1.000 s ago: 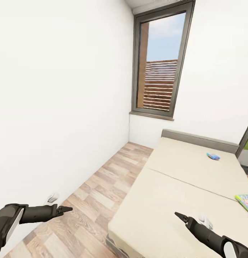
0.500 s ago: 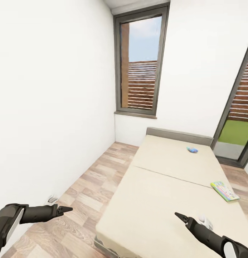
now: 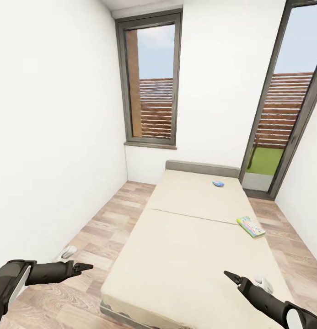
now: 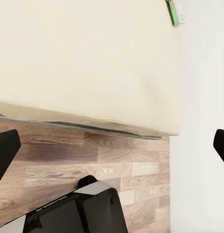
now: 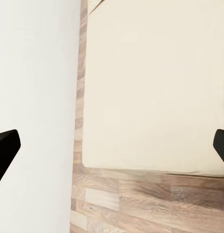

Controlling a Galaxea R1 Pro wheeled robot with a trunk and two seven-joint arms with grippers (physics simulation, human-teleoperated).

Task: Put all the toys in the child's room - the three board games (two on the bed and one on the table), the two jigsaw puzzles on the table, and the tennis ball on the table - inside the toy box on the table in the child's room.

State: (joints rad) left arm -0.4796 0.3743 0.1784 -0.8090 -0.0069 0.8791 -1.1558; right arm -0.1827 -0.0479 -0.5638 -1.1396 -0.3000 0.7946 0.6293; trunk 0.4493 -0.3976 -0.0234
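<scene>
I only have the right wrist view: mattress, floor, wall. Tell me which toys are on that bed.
Observer: The head camera shows two game boxes on the bed. A small blue box lies near the far headboard end.
Operator: Place the other one.
Observer: The bigger colourful box lies flat at the bed's right edge, close to the middle seam.
Operator: Report the left gripper.
Observer: The left gripper hangs over the wood floor, left of the bed, with its fingers wide apart and nothing between them.
</scene>
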